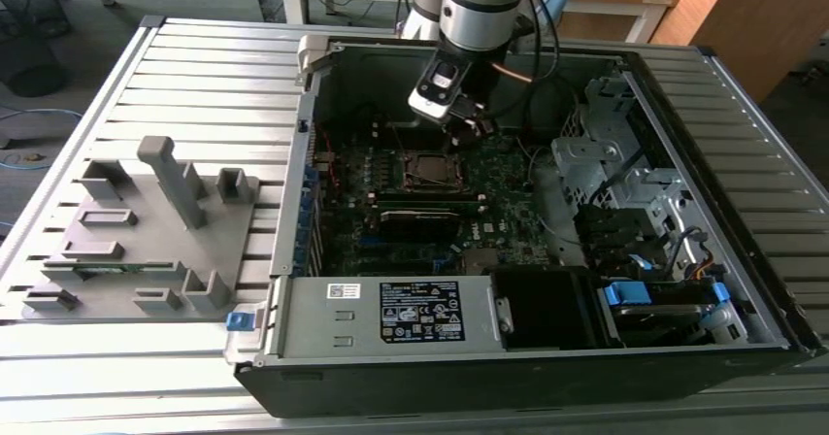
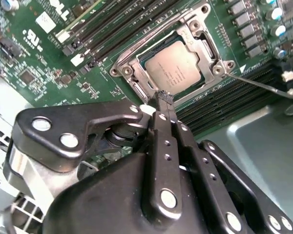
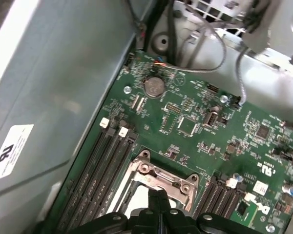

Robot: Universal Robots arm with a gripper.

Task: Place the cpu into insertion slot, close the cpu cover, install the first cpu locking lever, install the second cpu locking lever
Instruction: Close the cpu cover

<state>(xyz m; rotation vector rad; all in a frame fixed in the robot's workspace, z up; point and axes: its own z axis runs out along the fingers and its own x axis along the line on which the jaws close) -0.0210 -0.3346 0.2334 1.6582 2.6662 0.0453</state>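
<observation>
A slatted metal counter (image 1: 169, 76) carries an open computer case (image 1: 388, 377). The insertion slot (image 1: 428, 168) sits near the middle of the case's dark green motherboard (image 1: 512, 212).

The cpu (image 2: 178, 68) lies seated flat in the insertion slot, its grey-brown printed top facing up out of the board. It is square, with no longer side, and its edges run parallel to the memory slots (image 2: 117, 29) that flank the insertion slot. The cpu cover (image 2: 136, 82) lies flat around it, and the chip shows through the cover's window. A thin lever rod (image 2: 263, 85) sticks out from one corner of the insertion slot, across the neighbouring memory slots.

The arm (image 1: 482, 8) comes down over the insertion slot. The jaws are closed tip against tip and hold nothing. In the second wrist view their tip hangs at the cover's edge, just beside the cpu; whether it touches the frame cannot be told.

The first wrist view shows the board beyond the insertion slot, with a coin cell (image 3: 154, 86), grey cables (image 3: 219, 53) and the case wall (image 3: 63, 73). The exterior view shows a grey fixture tray (image 1: 143, 231) on the counter, well apart from the insertion slot, on the exterior view's left.
</observation>
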